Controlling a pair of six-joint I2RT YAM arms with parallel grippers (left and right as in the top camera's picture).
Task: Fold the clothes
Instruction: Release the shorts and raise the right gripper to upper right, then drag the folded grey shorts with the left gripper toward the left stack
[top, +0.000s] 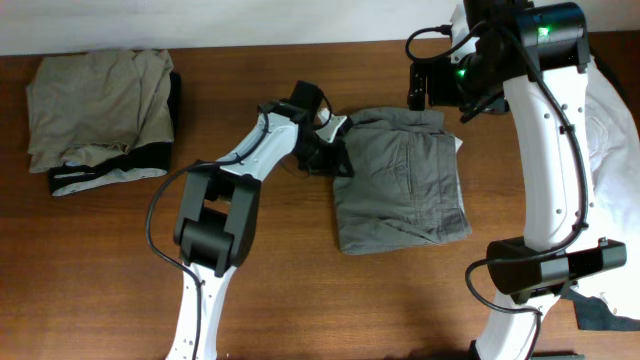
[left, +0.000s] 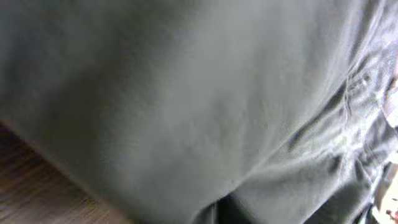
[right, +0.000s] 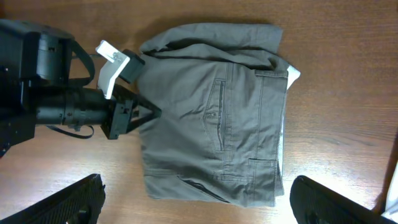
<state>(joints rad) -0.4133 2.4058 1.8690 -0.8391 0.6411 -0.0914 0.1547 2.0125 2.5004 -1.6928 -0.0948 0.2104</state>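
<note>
Stack (top: 100, 110) of folded beige and black-white items sat far left, well apart from the work; left gripper (top: 322, 158) was touching the left edge of the shorts (top: 405, 185); couldn't tell if its jaws were pinching, since the wrist view was all grey cloth; shorts lay mid-table, folded, near square, slightly longer far-to-near; waistband looked to run along the right edge, white lining peeking out there, so legs pointed left toward the left gripper; right gripper (right: 198, 183) hung above the shorts, jaws spread wide, holding nothing; left arm was much nearer, so the next move was likely its job.
</note>
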